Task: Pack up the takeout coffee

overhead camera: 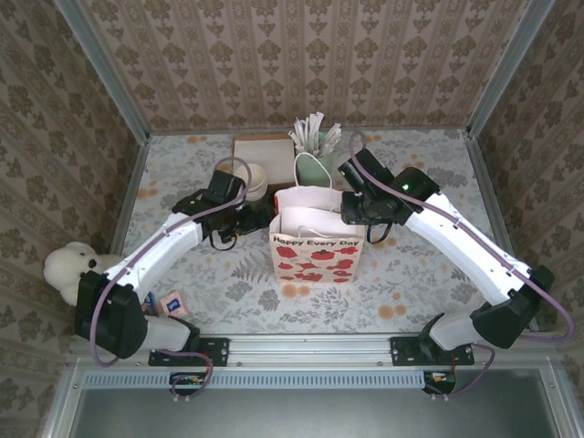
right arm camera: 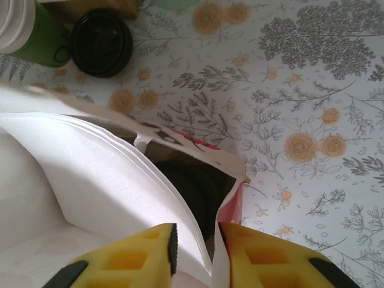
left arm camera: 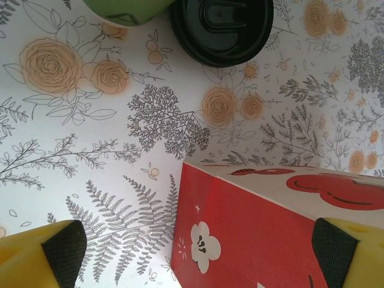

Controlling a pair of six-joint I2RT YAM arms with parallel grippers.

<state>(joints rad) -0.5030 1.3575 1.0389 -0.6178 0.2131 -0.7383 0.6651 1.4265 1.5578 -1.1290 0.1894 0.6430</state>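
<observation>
With the left gripper [left arm camera: 198,252] spread wide over the paper gift bag [left arm camera: 258,228]'s corner, I saw the takeout coffee [left arm camera: 221,30] upright straight ahead of its jaws, nearest that arm; the right gripper [right arm camera: 197,240] was pinched on the bag's rim.

Coffee [left arm camera: 222,27]: two units, one already inside the bag, the other standing upright on the table [left arm camera: 150,120], viewed from above in both wrist views. Black round lid [right arm camera: 102,42] is sitting fully seated on top, with a raised rim and a recessed moulded centre; it is hiding the cup body below. The unit is standing just beside the green cup stack [right arm camera: 33,36]; contact cannot be confirmed. It is resting outside the bag [left arm camera: 258,234], with bare patterned surface lying between the two.
</observation>
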